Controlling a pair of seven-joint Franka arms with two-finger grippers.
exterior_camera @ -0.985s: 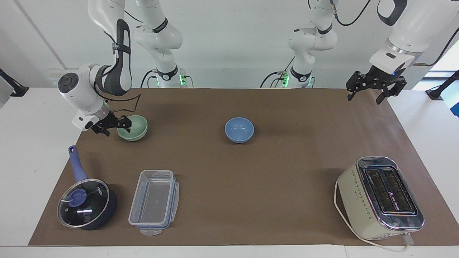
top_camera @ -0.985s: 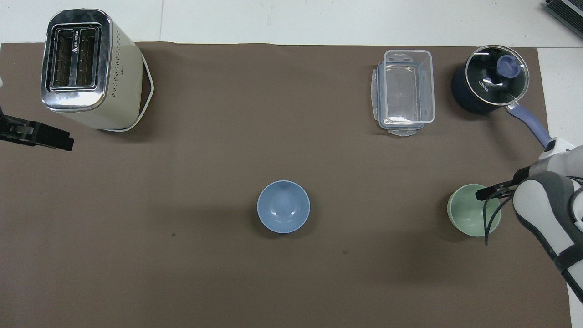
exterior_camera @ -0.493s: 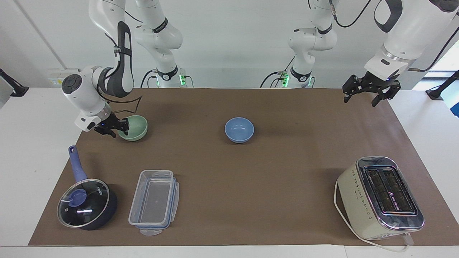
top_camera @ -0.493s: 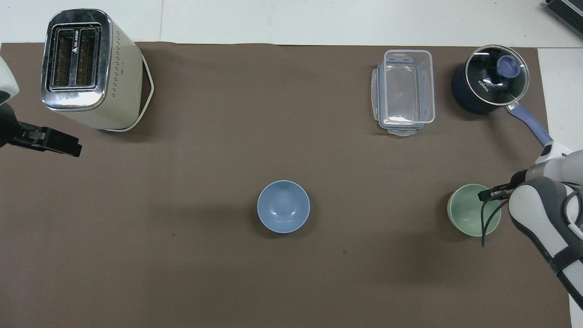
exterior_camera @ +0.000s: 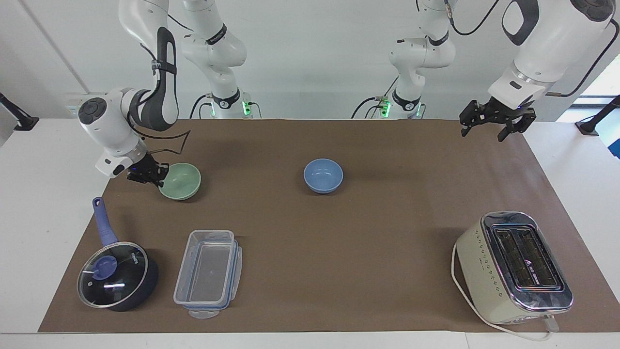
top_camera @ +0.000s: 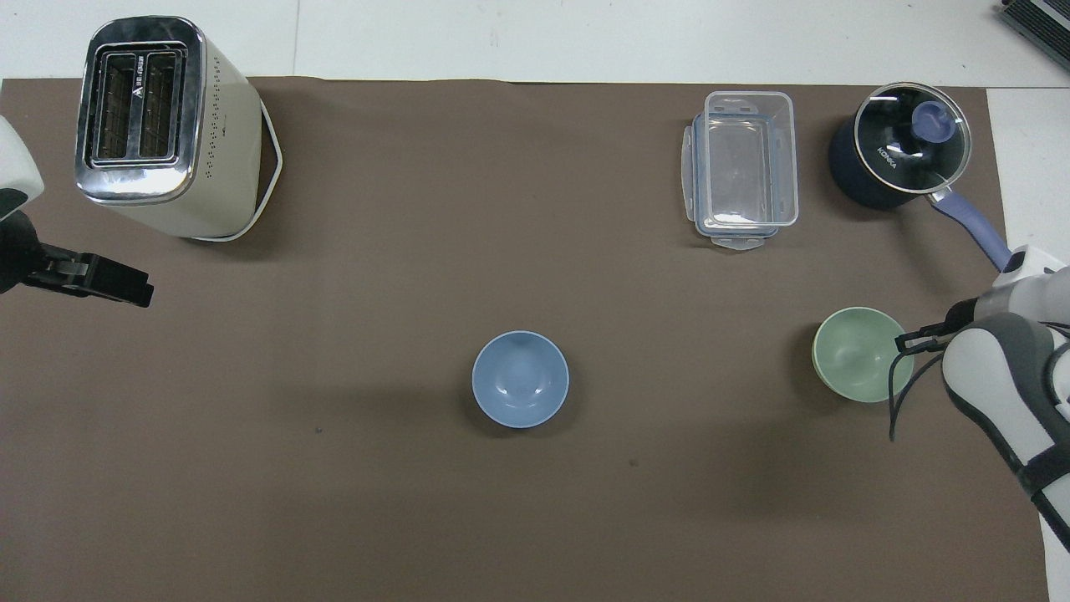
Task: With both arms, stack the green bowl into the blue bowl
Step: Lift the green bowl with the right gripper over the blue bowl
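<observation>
- The green bowl (exterior_camera: 180,181) was clamped at its rim by the right gripper (exterior_camera: 157,177).
- The blue bowl (exterior_camera: 323,175) was seen mid-table, toward the left arm's end from it.
- The left gripper (exterior_camera: 491,123) was held wide open over the mat's edge.

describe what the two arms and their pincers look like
Both arms are glossy white with rounded jointed segments, dark grey bands and black cables looped alongside. The right pincer and left pincer are black, two-fingered and angular. Green lights glow at both bases.

you see the pale green bowl (exterior_camera: 180,180) at the right arm's end of the mat, tipped, its rim pinched. the pale blue bowl (exterior_camera: 323,175) sits upright mid-mat, well apart from it.
</observation>
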